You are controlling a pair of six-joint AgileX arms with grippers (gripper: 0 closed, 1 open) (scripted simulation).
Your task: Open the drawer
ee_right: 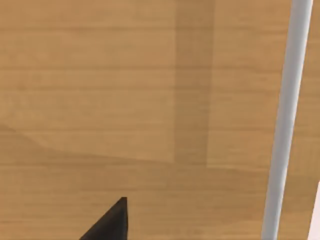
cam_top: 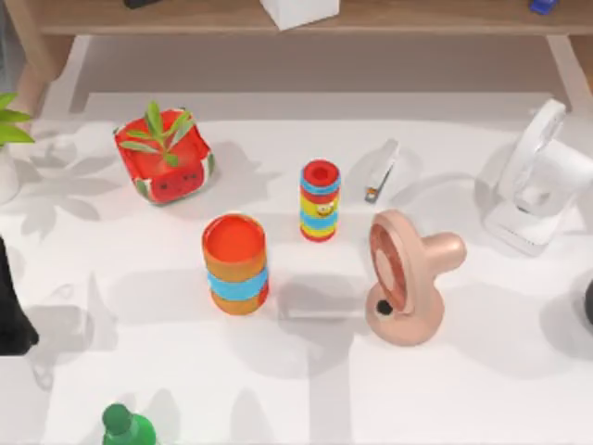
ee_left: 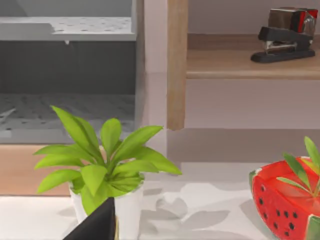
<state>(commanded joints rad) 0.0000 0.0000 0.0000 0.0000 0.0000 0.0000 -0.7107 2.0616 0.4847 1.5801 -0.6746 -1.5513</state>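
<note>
The left arm (cam_top: 11, 311) sits far left of the striped tower (cam_top: 320, 199), at the worktop (cam_top: 463, 389) edge. Its left end effector (ee_left: 97, 225) shows as a matte black tip, and how far open it is cannot be told. It looks idle, facing a leafy potted plant (ee_left: 100, 160) in a smooth white pot.

Also left of the tower are a glossy green bottle (cam_top: 120, 426), a red watermelon-patterned planter (cam_top: 165, 158) and a squat orange canister (cam_top: 235, 264) with a blue band. The tower itself is a slim cylinder of red, yellow and blue rings. To its right lie a white stapler (cam_top: 381, 171), a rounded pink fan (cam_top: 408, 278) and a white fan (cam_top: 537, 181), all hard moulded shapes.

Farthest right of the tower, the right end effector (ee_right: 110, 222) is close to a wood-grain panel (ee_right: 100, 100) crossed by a pale, smooth, round bar (ee_right: 287, 120). Its opening cannot be told either, and nothing is seen in its hold. I judge the panel to be the drawer front and the bar its handle, though that is not certain.

To do the step well, centre on the bar, close squarely around it, then pull straight out along the drawer's travel. Any sideways drag could slip off the slick rod.
</note>
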